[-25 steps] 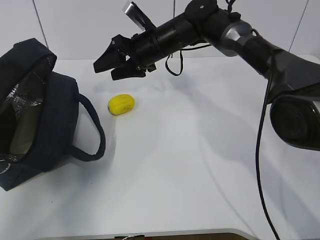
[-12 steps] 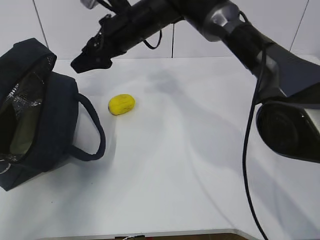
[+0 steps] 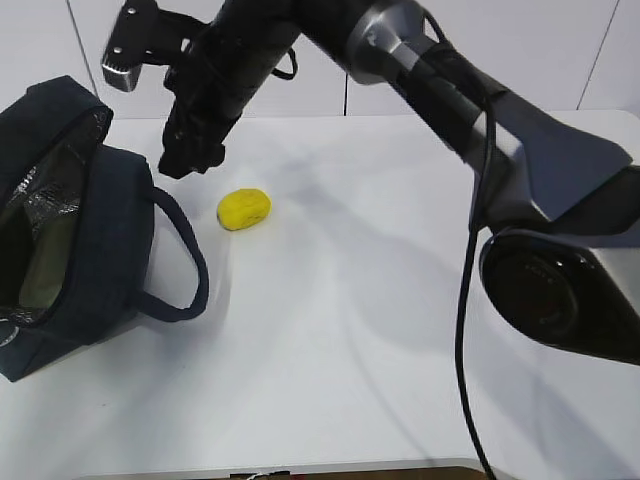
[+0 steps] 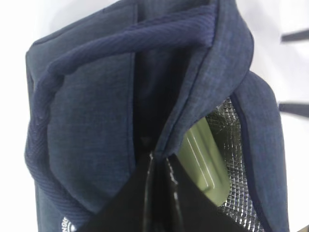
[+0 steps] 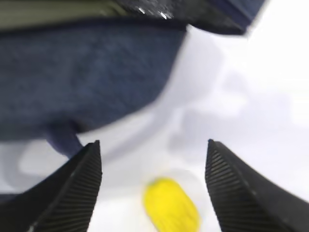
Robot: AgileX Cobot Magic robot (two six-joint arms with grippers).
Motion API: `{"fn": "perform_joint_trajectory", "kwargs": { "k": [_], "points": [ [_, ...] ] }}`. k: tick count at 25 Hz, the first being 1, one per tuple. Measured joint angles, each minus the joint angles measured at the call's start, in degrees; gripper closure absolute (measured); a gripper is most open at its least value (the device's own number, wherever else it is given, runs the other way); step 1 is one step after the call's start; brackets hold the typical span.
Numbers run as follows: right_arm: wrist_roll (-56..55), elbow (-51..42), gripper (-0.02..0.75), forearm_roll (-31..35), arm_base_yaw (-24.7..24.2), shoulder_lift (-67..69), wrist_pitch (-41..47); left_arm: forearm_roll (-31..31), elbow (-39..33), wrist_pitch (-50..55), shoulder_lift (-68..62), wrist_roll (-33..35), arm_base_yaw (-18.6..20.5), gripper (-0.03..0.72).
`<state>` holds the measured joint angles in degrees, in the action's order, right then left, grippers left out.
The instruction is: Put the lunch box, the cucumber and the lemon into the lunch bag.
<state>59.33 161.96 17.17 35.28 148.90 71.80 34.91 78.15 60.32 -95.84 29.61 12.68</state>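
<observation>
The lemon (image 3: 244, 208) lies lengthwise just below the wide-open, empty right gripper (image 5: 153, 186); the lunch bag (image 3: 75, 230) beside it holds the lunch box (image 4: 205, 162).

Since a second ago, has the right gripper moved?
Yes. The right gripper has swung left and tipped downward; it now hangs just up-left of the lemon, close to the lunch bag. The lemon has stayed put.

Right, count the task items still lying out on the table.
1: the lemon on the table, right of the lunch bag. The lunch box is inside the bag; the cucumber may be hidden there.
</observation>
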Motion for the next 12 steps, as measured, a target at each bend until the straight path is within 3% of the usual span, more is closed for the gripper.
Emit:
{"fn": "perform_joint_trajectory", "kwargs": {
  "k": [12],
  "points": [
    [-1.5,-1.88,0.205,-4.19,-0.83,-1.53,0.13,0.0,0.0,-0.09,0.0,0.68,0.0,0.7]
  ]
}}
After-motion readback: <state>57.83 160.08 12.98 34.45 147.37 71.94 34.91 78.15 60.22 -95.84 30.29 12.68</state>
